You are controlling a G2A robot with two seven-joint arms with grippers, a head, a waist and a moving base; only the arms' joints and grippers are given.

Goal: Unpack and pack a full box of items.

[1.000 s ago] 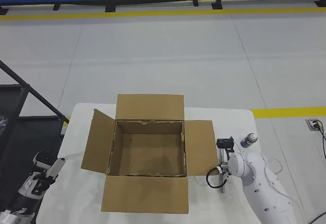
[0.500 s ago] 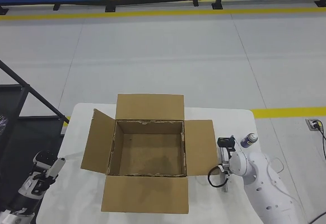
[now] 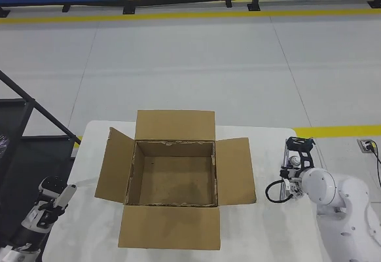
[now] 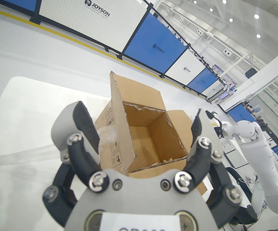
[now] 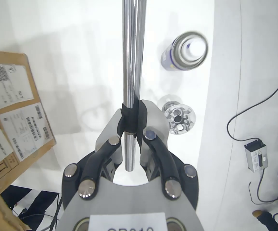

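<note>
The right gripper (image 5: pixel 131 119) clamps a chrome rod (image 5: pixel 132 37) near one end, the rest jutting past its fingers; the left gripper (image 4: pixel 140 118) gapes open.

Yellow floor line (image 3: pixel 347 131), floor outlet (image 3: pixel 365 145) — grey adapter (image 5: pixel 255 156)

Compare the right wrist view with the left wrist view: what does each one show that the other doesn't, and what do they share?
Right wrist view: the right hand shut on a shiny metal rod, with a spray can standing and a round metal hub lying on the table.
Left wrist view: the left hand open, and the inside of the cardboard box.
Both: the box, seen in the right wrist view as a labelled flap, and the white table.
</note>
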